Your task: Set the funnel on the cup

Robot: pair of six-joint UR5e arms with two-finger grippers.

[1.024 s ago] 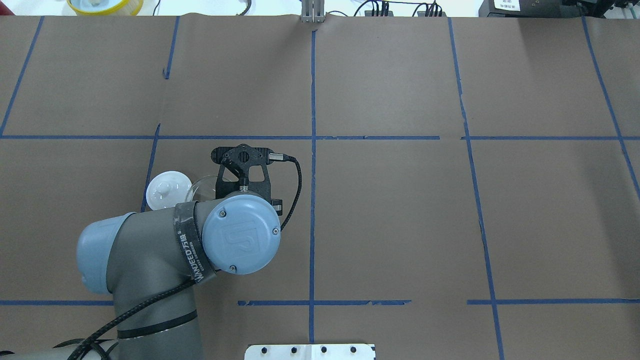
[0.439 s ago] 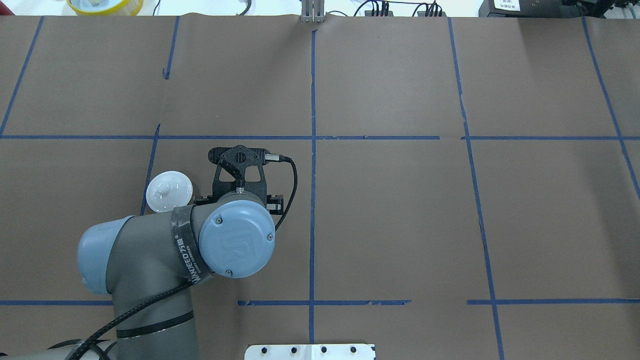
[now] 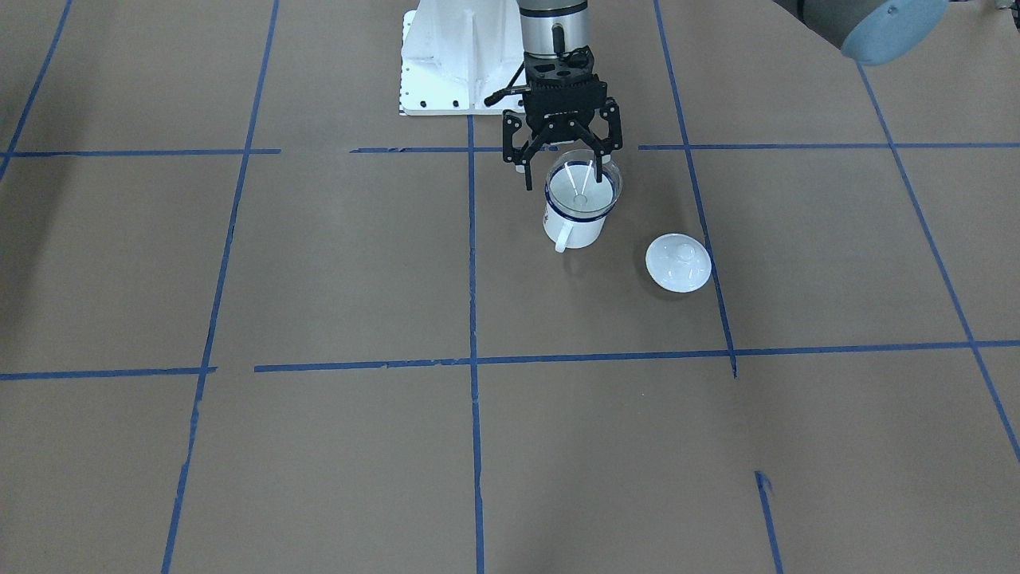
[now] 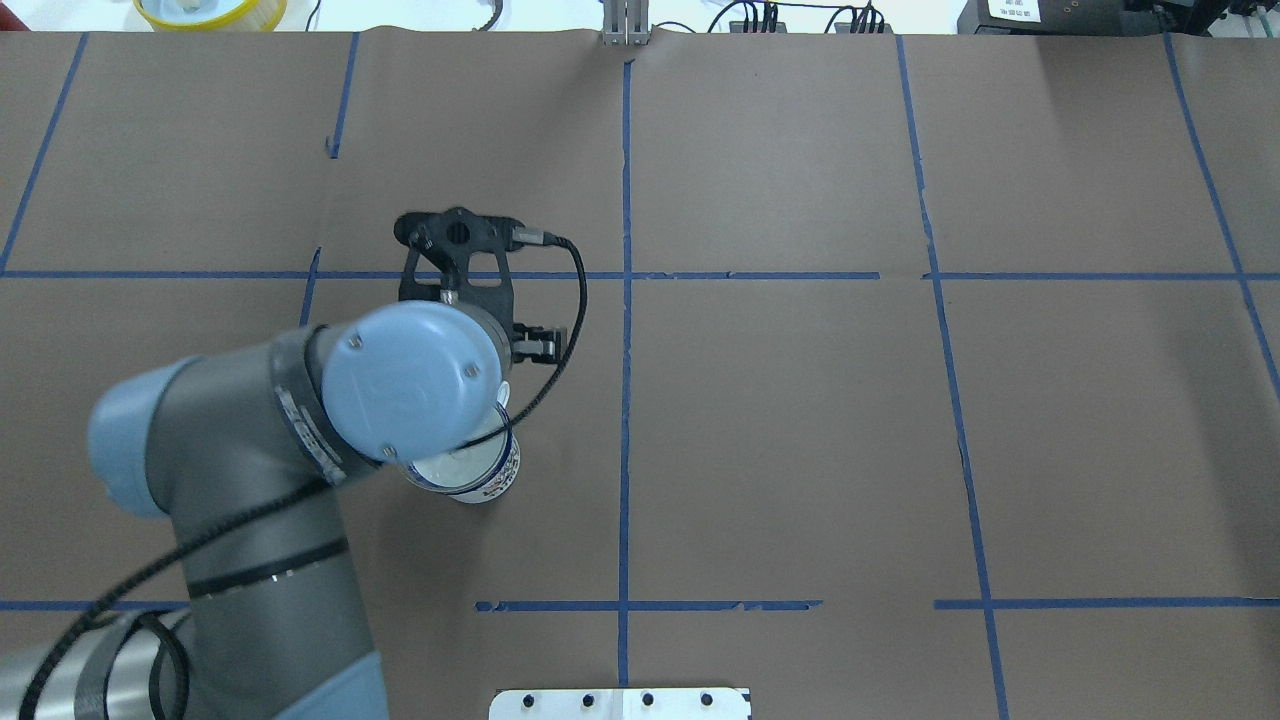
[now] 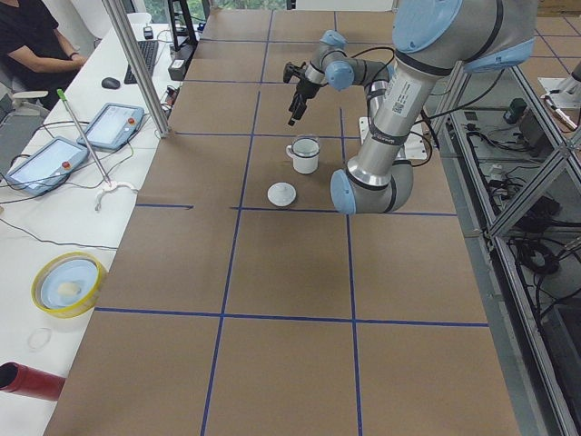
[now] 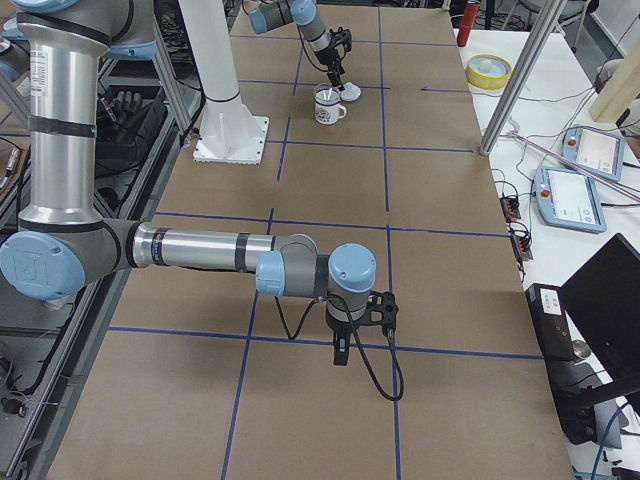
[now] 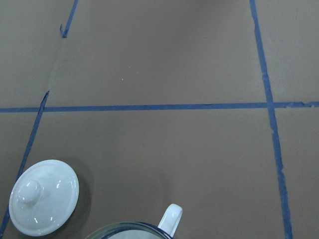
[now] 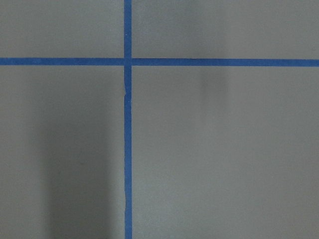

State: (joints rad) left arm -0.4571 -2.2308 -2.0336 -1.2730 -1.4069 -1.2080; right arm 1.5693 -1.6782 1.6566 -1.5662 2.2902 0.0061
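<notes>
My left arm (image 4: pixel 250 470) has swung since the earlier overhead frames. Its wrist now bares the cup it hid before and covers the spot where the lid showed. The left end effector (image 3: pixel 562 163) hangs spread wide and empty; a second ago the funnel showed at it. The right end effector (image 6: pixel 340 352) is open. The cup (image 3: pixel 575 222) stands on the bench (image 3: pixel 319 279) just below the left end effector, with the funnel (image 3: pixel 582 190) seated in its mouth. The lid (image 3: pixel 677 263) lies near, off to that end effector's left. I judge the placing done; only the retreat remains.
</notes>
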